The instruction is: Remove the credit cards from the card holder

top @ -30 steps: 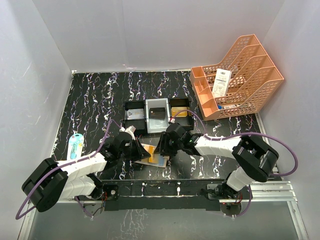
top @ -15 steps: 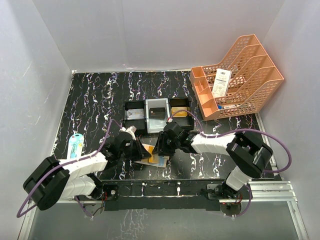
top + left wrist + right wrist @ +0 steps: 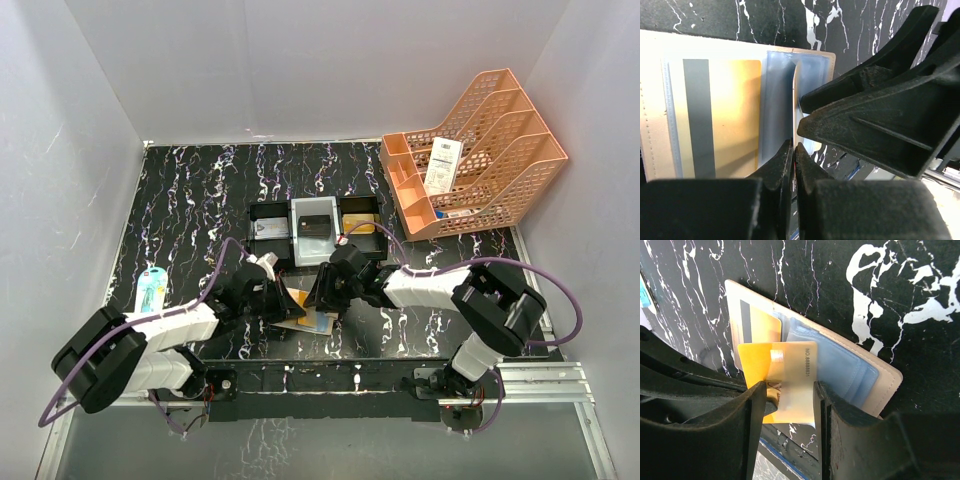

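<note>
Right wrist view: the right gripper (image 3: 787,387) is partly open at a gold card (image 3: 790,357), which partly overlaps the pockets of the open card holder (image 3: 885,377). A grey-striped card (image 3: 759,322) sits in a slot of the holder, beside the gold card. Left wrist view: the left gripper (image 3: 793,150) is fully closed over the holder's middle, apparently pinching the edge of the gold card (image 3: 775,95); contact is hard to confirm. The holder lies flat on the table (image 3: 180,200), near the tray (image 3: 256,212), on the side toward the arm bases.
</note>
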{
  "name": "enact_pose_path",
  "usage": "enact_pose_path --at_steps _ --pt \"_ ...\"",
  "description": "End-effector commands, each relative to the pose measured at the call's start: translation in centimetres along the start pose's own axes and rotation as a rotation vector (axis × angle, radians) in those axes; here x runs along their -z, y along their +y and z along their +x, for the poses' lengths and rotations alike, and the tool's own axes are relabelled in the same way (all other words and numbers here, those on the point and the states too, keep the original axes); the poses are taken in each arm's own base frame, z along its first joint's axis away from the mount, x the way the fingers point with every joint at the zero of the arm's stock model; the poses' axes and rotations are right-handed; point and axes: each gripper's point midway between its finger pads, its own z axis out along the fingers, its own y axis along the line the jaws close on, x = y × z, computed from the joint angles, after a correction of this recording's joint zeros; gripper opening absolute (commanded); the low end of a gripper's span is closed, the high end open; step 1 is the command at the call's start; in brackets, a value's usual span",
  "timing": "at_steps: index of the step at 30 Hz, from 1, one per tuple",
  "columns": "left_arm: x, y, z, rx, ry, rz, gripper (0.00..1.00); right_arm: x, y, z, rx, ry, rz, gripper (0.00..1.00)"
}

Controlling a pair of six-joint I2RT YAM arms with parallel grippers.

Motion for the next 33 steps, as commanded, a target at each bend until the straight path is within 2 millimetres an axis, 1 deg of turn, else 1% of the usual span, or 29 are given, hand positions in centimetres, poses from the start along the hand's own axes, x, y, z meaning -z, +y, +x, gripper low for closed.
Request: enact_pose_path --at_steps 1,3,5,7,8,12,15,17,18,21,23,24,26,28,30,32,33 --pt "0.5 -1.2 -0.8 -0.028 -0.031 0.030 0.00 0.0 -1.2 0.2 0.004 -0.008 0.018 0.42" --pt "0.7 -0.9 -0.8 -0.034 -0.036 0.008 0.00 0.4 0.1 0.3 0.017 -0.004 -0.058 0.45" --pt "1.1 -0.5 -1.0 -0.040 -0.048 -0.021 0.00 1.0 1.2 0.0 0.023 -0.019 -0.115 0.49" --pt "1.7 -0.7 -1.6 -0.053 -0.080 -0.025 0.00 1.8 2.3 -0.5 0.047 -0.045 -0.166 0.53" --pt "2.0 -0.8 -1.7 -0.060 -0.091 -0.025 0.00 2.2 3.0 -0.9 0.062 -0.059 -0.192 0.57" --pt "3.1 -1.2 -2.5 -0.073 -0.137 -0.027 0.00 4.1 5.2 -2.2 0.116 -0.118 -0.253 0.77" --pt "3.8 -1.8 -3.0 -0.073 -0.173 -0.003 0.00 5.5 5.7 -3.5 0.125 -0.187 -0.242 0.84" --pt "4.3 -2.1 -3.3 -0.073 -0.193 0.002 0.00 6.5 5.7 -4.6 0.122 -0.260 -0.235 0.86" --pt "4.5 -2.2 -3.5 -0.073 -0.205 0.003 0.00 7.4 5.8 -5.3 0.114 -0.308 -0.238 0.86" --pt "5.2 -2.2 -3.9 -0.082 -0.230 -0.008 0.00 9.4 5.1 -7.2 0.085 -0.454 -0.218 0.89" --pt "5.7 -2.4 -4.2 -0.091 -0.251 -0.009 0.00 10.8 4.8 -7.9 0.096 -0.537 -0.238 0.91" --pt "5.9 -2.5 -4.4 -0.096 -0.263 -0.005 0.00 11.3 4.2 -8.0 0.105 -0.568 -0.245 0.93" --pt "6.2 -2.8 -4.7 -0.105 -0.279 0.004 0.00 12.6 4.1 -8.1 0.142 -0.623 -0.283 0.98" --pt "6.5 -3.1 -4.8 -0.115 -0.284 0.012 0.00 13.9 4.2 -7.9 0.167 -0.657 -0.325 0.98" --pt "6.9 -3.6 -5.0 -0.116 -0.293 0.025 0.00 14.7 4.1 -7.6 0.166 -0.673 -0.351 0.98" --pt "7.3 -4.3 -5.3 -0.116 -0.307 0.046 0.00 15.2 3.6 -7.6 0.136 -0.685 -0.346 0.98" --pt "7.5 -4.6 -5.4 -0.120 -0.312 0.057 0.00 15.1 3.1 -7.5 0.118 -0.684 -0.330 0.98"
